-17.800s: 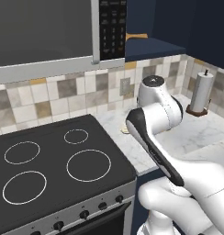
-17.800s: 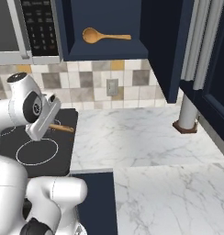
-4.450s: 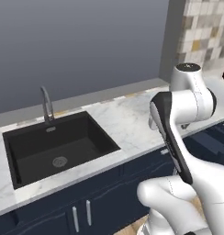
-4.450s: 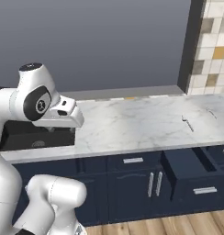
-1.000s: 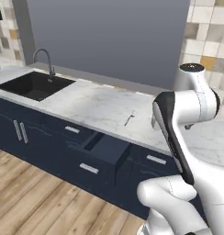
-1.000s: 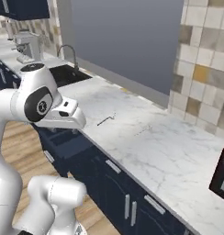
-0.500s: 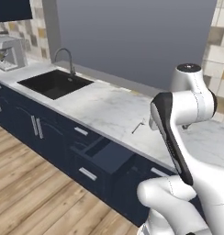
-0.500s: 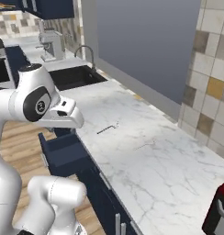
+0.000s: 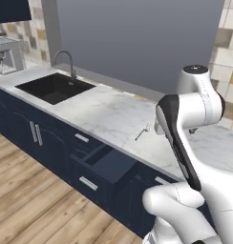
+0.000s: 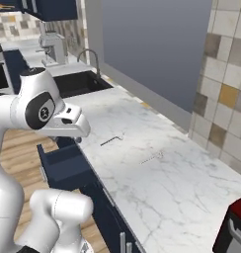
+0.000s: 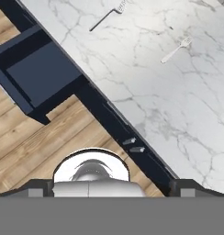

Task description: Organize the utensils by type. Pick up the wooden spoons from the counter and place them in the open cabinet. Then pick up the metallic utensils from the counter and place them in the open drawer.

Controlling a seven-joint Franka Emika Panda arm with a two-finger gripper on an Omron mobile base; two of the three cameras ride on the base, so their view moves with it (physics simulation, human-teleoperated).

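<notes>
Two metallic utensils lie on the white marble counter [image 10: 157, 197]: a thin dark-looking one [image 10: 111, 141] [image 9: 142, 133] [image 11: 106, 16] and, further right, a fork [image 10: 152, 158] [image 11: 176, 49]. The open drawer [image 10: 63, 163] [image 9: 105, 163] [image 11: 39, 73] juts out of the navy base cabinets just below and left of them. My gripper [image 10: 74, 137] hangs over the counter's front edge above the drawer, open, with nothing in it. One wooden spoon is faintly visible in the open wall cabinet; the other is out of view. Navy wall cabinets [image 10: 49, 7] sit far off at top left; one is open.
A black sink [image 9: 54, 88] with a curved tap [image 10: 93, 57] lies left along the counter, and a coffee machine [image 10: 51, 47] stands beyond it. A red appliance [image 10: 236, 225] stands at the counter's near right end. Wooden floor [image 9: 27, 190] runs before the cabinets.
The base has barely moved, so the scene is almost unchanged in both base views; counter, utensils and drawer sit in nearly the same place. The arm keeps its pose and the gripper stays open.
</notes>
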